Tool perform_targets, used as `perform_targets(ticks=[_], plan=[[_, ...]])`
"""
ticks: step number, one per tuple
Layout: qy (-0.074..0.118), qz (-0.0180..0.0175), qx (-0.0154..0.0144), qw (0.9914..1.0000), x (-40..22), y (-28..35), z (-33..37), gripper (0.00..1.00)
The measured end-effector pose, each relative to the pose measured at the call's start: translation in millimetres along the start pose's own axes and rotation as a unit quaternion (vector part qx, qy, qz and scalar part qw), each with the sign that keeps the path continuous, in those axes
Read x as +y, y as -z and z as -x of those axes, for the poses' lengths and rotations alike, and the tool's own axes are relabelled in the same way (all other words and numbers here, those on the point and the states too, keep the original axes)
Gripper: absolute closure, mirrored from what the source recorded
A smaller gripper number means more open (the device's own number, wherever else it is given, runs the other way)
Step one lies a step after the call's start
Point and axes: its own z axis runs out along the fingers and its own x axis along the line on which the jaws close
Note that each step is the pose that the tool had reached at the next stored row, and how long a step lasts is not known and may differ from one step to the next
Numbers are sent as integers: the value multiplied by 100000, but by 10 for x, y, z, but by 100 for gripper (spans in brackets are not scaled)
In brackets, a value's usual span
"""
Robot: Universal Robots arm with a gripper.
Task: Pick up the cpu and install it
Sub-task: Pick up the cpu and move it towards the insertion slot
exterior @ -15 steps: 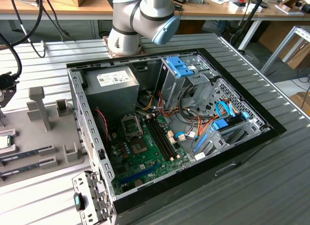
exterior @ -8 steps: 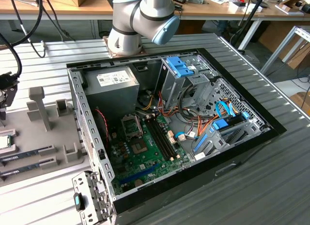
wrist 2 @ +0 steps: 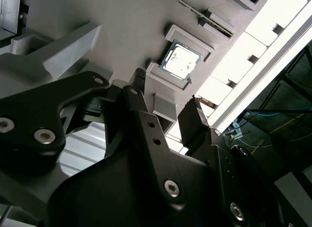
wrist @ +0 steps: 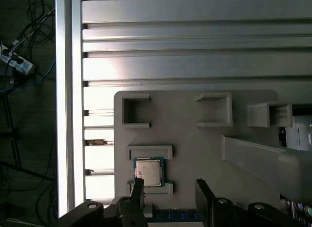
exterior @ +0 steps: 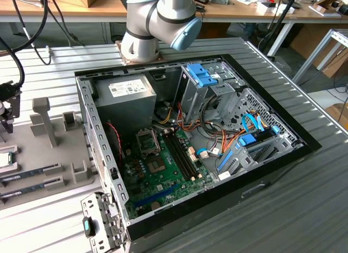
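The cpu [wrist: 148, 171] is a small square chip with a silvery top. It lies flat in a grey holder on the fixture plate [wrist: 195, 144], and it also appears in the second wrist view as the cpu [wrist 2: 179, 61]. In the exterior view the cpu [exterior: 4, 159] sits at that view's far left edge. My gripper [wrist: 169, 190] hangs above the plate, open, with nothing between its black fingers [wrist 2: 139, 80]. One finger stands close beside the chip without touching it. In the exterior view the gripper [exterior: 7, 122] is above the chip.
An open computer case [exterior: 261, 171] lies on the slatted table, holding a green motherboard [exterior: 163, 174] with its socket [exterior: 148, 142], a grey power-supply box [exterior: 128, 95] and blue-tabbed drive cages [exterior: 204, 76]. Memory sticks [exterior: 27, 171] and grey posts [exterior: 43, 119] stand on the fixture plate.
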Motion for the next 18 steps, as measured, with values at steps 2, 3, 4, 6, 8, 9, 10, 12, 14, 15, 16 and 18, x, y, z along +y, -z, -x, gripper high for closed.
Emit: perform_targets(ticks=[2,3,4,6,8,9,10,12,14,15,16,18], plan=[[1,0,-1,100000,0,0,0,46],[-1,-1,-3,100000,0,0,0,46],[0,1,-2,100000,0,-1,0,46],[3,2,-4,100000,-1,-5,-1,46],[2,0,-1,100000,0,-9,-1,46],[2,3,-6,100000,-1,-14,-2,46],[1,5,-10,100000,-1,-19,-3,46],[0,1,-1,100000,-1,-25,-4,46],[0,3,-3,100000,-1,-41,-5,46],[2,0,-2,100000,-2,-45,-6,46],[0,1,-2,100000,-2,-55,-7,46],[0,0,2,100000,-2,-72,-9,46]])
